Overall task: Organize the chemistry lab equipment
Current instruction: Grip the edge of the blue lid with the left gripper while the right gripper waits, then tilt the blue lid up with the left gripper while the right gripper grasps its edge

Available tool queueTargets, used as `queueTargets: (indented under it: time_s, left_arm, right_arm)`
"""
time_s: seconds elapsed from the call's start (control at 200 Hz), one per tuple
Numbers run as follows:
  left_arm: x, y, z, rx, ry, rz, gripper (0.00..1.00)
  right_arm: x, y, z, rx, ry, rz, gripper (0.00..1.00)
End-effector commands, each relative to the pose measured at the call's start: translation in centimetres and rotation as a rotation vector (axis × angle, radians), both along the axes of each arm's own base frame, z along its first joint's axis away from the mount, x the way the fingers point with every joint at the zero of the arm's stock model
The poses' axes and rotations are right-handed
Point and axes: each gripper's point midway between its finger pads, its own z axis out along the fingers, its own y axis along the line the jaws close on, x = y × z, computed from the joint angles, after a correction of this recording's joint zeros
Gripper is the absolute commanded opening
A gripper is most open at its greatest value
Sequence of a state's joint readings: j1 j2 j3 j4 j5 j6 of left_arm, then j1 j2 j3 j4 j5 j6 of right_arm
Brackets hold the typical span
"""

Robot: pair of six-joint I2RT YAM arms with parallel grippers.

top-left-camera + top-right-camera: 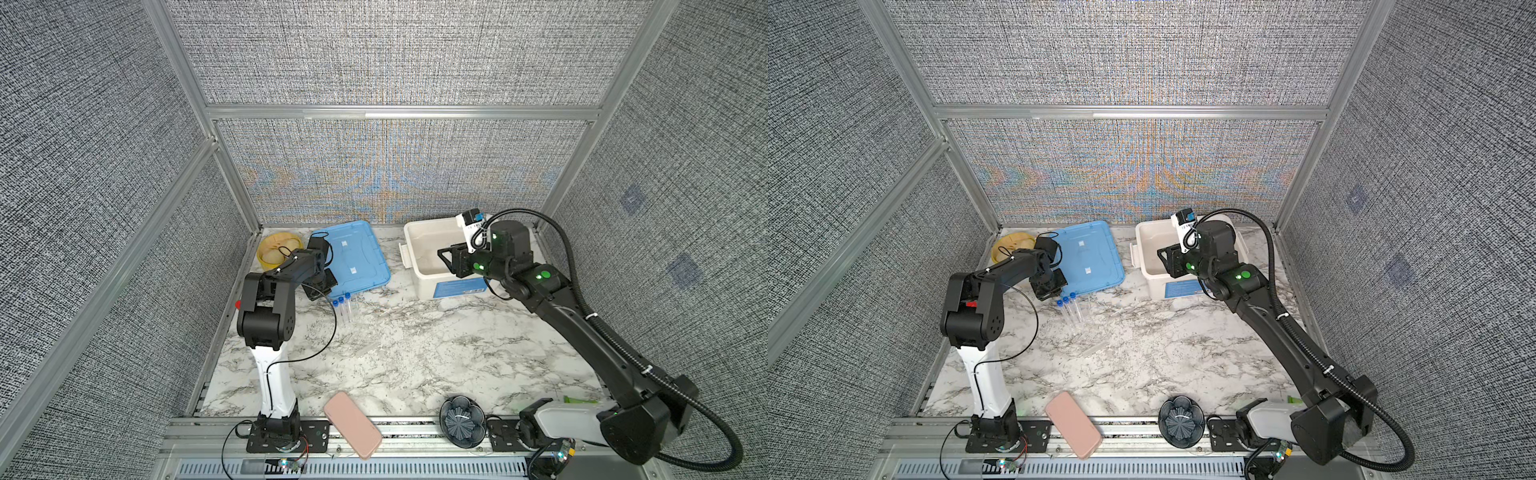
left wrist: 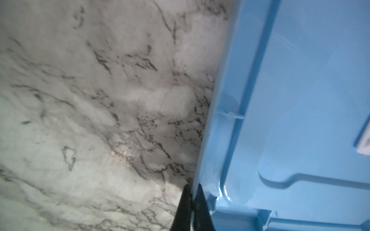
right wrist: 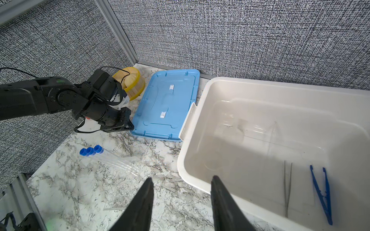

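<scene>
Left wrist: my left gripper [image 2: 192,189] pinches blue lid [image 2: 300,120] rim | right gripper [image 3: 181,178] half open, empty, over white bin [image 3: 280,87].

the surface [image 1: 415,361] carried a white bin [image 1: 422,282]; left of it lay a blue lid [image 1: 357,257], yellow tub [image 1: 272,249] and capped tubes [image 1: 344,309].
</scene>
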State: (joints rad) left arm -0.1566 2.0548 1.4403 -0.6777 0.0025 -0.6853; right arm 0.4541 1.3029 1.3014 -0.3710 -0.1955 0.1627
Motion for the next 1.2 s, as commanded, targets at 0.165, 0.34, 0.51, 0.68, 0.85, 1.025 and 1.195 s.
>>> queueTargets:
  time_s: [0.165, 0.34, 0.51, 0.68, 0.85, 1.025, 1.195]
  left_arm:
    - [0.3, -0.8, 1.0, -0.042, -0.023, -0.029, 0.0]
    - [1.2, -1.7, 3.1, -0.11, -0.079, -0.025, 0.0]
    - [2.1, -2.6, 4.4, -0.18, -0.106, -0.016, 0.0]
    - [2.6, -2.8, 6.7, -0.245, -0.163, 0.019, 0.0]
    - [2.8, -3.0, 7.5, -0.332, -0.2, 0.05, 0.0]
    - [2.8, -3.2, 9.2, -0.382, -0.247, 0.048, 0.0]
    - [2.7, -3.5, 11.3, -0.425, -0.297, 0.038, 0.0]
  right_arm:
    - [0.1, 0.5, 0.1, 0.019, -0.004, 0.01, 0.46]
    - [0.5, 1.2, -1.0, 0.028, 0.047, 0.026, 0.46]
    - [0.8, 3.4, -2.4, 0.039, 0.127, 0.039, 0.49]
    - [1.6, 6.7, -4.2, 0.088, 0.251, 0.023, 0.66]
    - [2.5, 9.9, -6.0, 0.131, 0.371, -0.005, 0.67]
    - [3.7, 11.6, -7.1, 0.155, 0.429, -0.026, 0.69]
    - [5.1, 11.4, -7.3, 0.145, 0.418, -0.067, 0.71]
